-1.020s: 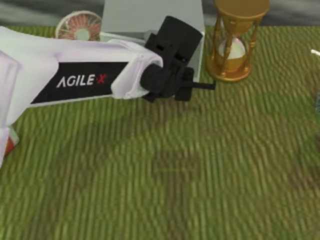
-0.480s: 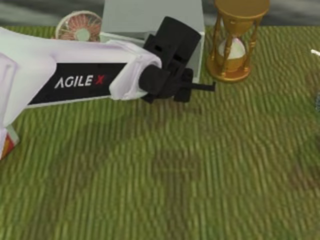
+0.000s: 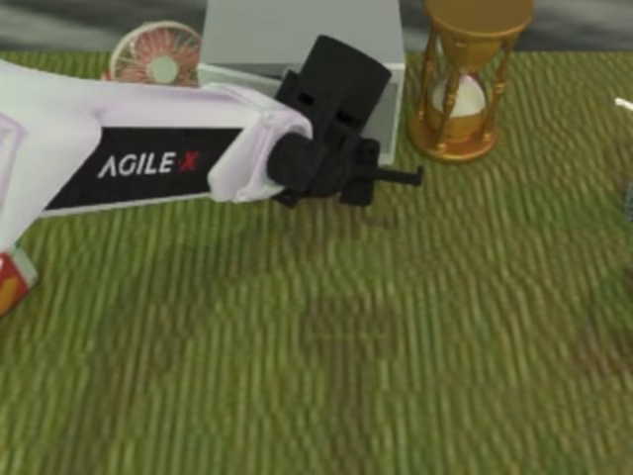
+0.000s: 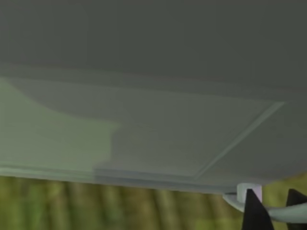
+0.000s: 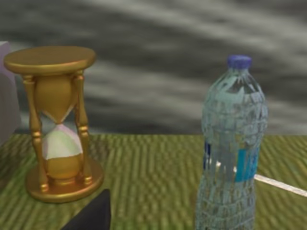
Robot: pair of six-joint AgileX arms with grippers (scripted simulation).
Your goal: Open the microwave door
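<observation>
- The left gripper's point(image 3: 396, 178) jaws stand closed on the door handle point(image 4: 249, 194), it seems.
- The microwave point(image 3: 297, 35) sits at the table's back; the microwave door point(image 4: 144, 139) is still shut.
- A slanted pull could slip the thin handle free.

Our left arm point(image 3: 148, 163) lies across the back left of the table point(image 3: 326, 376), blocking the way to the microwave point(image 3: 297, 35) from that side, with the pink fan point(image 3: 156, 51) just behind it. The golden hourglass point(image 3: 465, 84) stands just beside the microwave's right corner, leaving only a narrow gap there. The bottle point(image 5: 232, 153) stands well apart to the right, and the whole front of the table is open for us to pass.
</observation>
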